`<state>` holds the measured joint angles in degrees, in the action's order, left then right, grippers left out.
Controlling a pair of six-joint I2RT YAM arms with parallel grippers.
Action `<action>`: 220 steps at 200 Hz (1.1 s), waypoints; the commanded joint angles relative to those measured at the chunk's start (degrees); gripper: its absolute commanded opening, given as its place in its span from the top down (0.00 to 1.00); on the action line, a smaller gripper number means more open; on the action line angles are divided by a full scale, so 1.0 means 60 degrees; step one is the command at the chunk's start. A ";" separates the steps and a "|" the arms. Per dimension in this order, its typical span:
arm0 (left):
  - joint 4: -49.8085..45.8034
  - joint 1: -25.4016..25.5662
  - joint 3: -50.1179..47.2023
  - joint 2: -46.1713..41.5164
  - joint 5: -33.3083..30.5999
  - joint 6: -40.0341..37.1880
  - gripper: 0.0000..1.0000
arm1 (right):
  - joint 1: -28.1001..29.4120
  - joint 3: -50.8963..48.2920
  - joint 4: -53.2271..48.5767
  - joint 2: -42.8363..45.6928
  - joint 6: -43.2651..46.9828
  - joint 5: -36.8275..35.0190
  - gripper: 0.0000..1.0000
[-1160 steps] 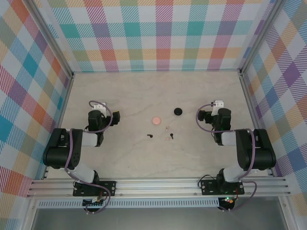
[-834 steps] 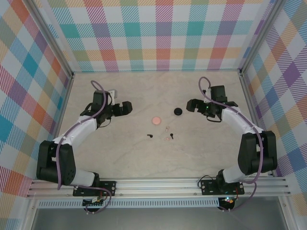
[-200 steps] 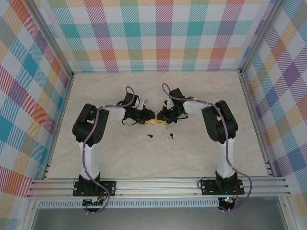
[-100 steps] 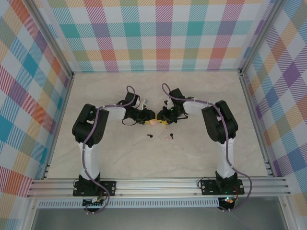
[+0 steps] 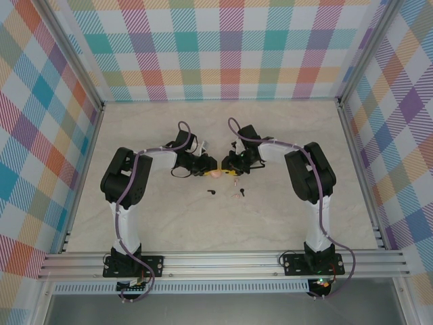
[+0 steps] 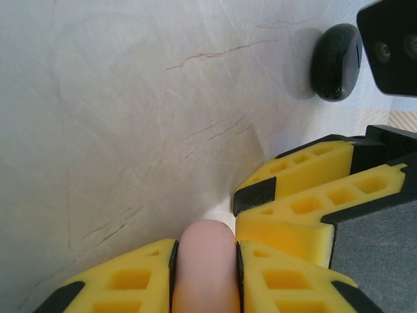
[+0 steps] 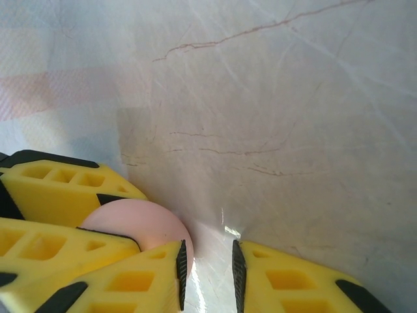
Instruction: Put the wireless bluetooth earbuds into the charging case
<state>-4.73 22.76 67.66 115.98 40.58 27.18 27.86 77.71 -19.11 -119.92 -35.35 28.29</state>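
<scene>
A round pale pink charging case [image 6: 205,261] stands on edge, pinched between the yellow fingers of my left gripper [image 6: 205,251], which is shut on it. In the top view the case [image 5: 215,173] sits mid-table between both grippers. My right gripper [image 7: 207,261] faces it from the other side. Its jaws stand a narrow gap apart with bare table between them. The pink case [image 7: 137,225] lies just outside its left finger [image 7: 130,274], touching the tip. Loose earbuds lie nearer on the table: a black one [image 5: 212,192], a pale one [image 5: 237,196] and another black one [image 5: 243,192].
A black round case [image 6: 335,62] lies on the table beyond the right gripper's fingers [image 6: 306,202]. The marble-patterned table [image 5: 162,223] is walled by plaid panels on three sides, with an aluminium rail [image 5: 216,261] along the near edge.
Over the last second both grippers stay at the pink case with hardly any shift. Before that, both arms swung in from the table's sides to its middle.
</scene>
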 commanded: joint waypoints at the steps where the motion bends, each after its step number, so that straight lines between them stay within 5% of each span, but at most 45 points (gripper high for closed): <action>1: -0.0297 0.0102 -0.0041 -0.0174 -0.0082 -0.0030 0.79 | 0.0059 -0.0233 -0.0232 0.0404 0.0062 -0.0214 0.71; 74: -0.0232 0.0002 0.0602 -0.0784 0.0429 -0.0224 0.81 | -0.0797 -0.1218 0.0628 0.2215 0.0994 0.0967 0.61; 159: -0.2170 -0.0073 0.2554 -0.2558 0.2094 -0.2577 0.82 | -0.1602 -0.1730 0.1389 0.5006 0.3971 0.3004 0.41; 220: -0.2507 -0.0060 0.2999 -0.3199 0.3213 -0.3355 0.85 | -0.1455 -0.1215 0.1847 0.5029 0.4405 0.4753 0.39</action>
<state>-17.82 22.59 84.25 98.89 54.87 10.04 18.37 67.94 -9.43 -89.10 -12.27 50.50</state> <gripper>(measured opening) 0.226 0.617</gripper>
